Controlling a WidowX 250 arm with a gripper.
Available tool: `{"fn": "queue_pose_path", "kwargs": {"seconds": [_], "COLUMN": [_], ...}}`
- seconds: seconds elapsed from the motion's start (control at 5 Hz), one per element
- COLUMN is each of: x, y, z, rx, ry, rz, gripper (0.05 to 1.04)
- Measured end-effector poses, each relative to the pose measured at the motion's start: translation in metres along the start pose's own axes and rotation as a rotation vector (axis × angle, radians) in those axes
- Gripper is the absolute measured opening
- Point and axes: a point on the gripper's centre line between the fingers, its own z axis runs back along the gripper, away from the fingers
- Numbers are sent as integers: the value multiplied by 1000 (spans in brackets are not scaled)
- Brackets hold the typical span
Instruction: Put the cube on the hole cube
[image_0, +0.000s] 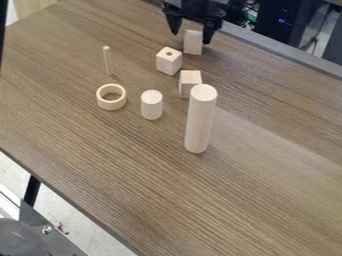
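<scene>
Across most of the view, wooden table (133, 185): brown and grained, carrying all the pale wooden pieces; its far edge runs down to the right behind me.
My gripper (192, 37): at the top of the view, black, hanging down over the far part of the table. I hold my two fingers spread well apart, tips pointing down, nothing clasped. They stand to either side of the upright block as seen from here; whether one of them touches it, I cannot tell.
Tall cylinder (200, 122): upright, nearest the camera, overlapping a corner of the plain cube in view.
Upright block (193, 44): on the table, seen between my fingers.
Plain cube (190, 78): on the table, just behind the tall cylinder, nearer the camera than my fingertips.
Hole cube (169, 62): on the table near the plain cube, a round hole in its top face, its top bare.
Short cylinder (151, 106): upright, between the ring and the tall cylinder.
Ring (111, 104): lying flat, left of the short cylinder.
Thin peg (108, 61): upright, behind the ring.
</scene>
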Motion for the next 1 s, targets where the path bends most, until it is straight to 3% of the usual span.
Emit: {"fn": "queue_pose_path", "kwargs": {"seconds": [0.2, 0.4, 0.6, 0.8, 1.0], "x": [-12, -12, -8, 10, 19], "y": [0, -1, -2, -8, -12], "z": [-9, -9, -8, 16, 33], "rx": [4, -2, -12, -33, -40], "ry": [2, 0, -24, -107, -156], "rz": [25, 19, 11, 0, -15], "gripper": [696, 601, 601, 601, 601]}}
